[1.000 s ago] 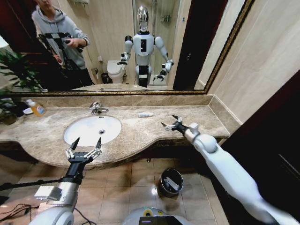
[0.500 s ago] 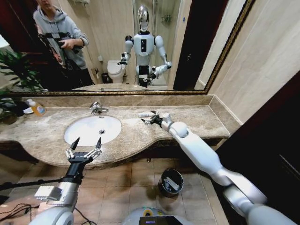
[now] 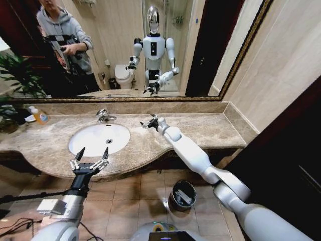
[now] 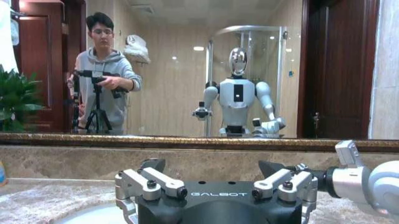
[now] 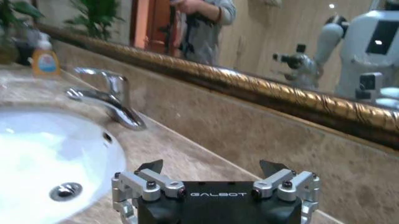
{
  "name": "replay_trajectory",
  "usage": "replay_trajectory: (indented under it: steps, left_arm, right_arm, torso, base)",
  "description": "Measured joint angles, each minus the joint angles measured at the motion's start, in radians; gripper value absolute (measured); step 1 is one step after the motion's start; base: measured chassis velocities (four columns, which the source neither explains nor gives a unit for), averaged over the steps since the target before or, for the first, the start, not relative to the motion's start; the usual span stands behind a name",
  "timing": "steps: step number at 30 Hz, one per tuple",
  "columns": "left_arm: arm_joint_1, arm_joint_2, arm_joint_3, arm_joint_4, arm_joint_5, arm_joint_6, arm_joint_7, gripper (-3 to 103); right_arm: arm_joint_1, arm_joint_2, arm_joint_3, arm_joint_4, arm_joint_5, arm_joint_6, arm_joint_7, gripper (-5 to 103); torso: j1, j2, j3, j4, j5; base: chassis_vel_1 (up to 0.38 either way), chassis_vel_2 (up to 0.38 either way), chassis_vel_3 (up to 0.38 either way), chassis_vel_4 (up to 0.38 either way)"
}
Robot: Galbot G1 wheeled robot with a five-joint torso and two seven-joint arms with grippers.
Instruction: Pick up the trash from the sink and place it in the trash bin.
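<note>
Right gripper point(image 3: 149, 122): fingers spread, nothing held, over marble countertop point(image 3: 210, 128) right of sink point(image 3: 99, 138). Left gripper point(image 3: 89, 161): fingers spread, empty, at counter's front edge. Trash bin point(image 3: 182, 195): on floor below.

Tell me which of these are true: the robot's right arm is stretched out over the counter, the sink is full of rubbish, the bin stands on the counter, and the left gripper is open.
1. The right gripper is over the countertop, beside the sink. True.
2. The sink is full of rubbish. False: its basin looks bare, with only the drain showing.
3. The trash bin stands on the counter. False: it stands on the floor below the counter.
4. The left gripper is open, near the counter's front edge. True.
</note>
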Motion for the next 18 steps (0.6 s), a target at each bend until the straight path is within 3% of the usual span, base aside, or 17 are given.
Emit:
replay_trajectory:
  steps: [3,17,18]
  left_arm:
    - [0.0,0.0,0.0,0.0,0.0,0.0,0.0,100]
    - [0.0,0.0,0.0,0.0,0.0,0.0,0.0,100]
    - [0.0,0.0,0.0,0.0,0.0,0.0,0.0,100]
  right_arm:
    - [-0.003,-0.02,0.043,-0.032,-0.019,-0.039,-0.001,100]
    - [0.03,-0.014,0.04,-0.125,-0.033,-0.07,-0.062,103]
    - [0.032,-0.013,0.04,-0.13,-0.033,-0.071,-0.063,100]
  torso:
    - [0.0,0.0,0.0,-0.0012,0.0]
    - [0.0,0.0,0.0,-0.0004,0.0004]
    - [0.0,0.0,0.0,-0.0004,0.0004]
  base:
    - [0.0,0.0,0.0,0.0]
    - [0.0,0.0,0.0,0.0]
    - [0.0,0.0,0.0,0.0]
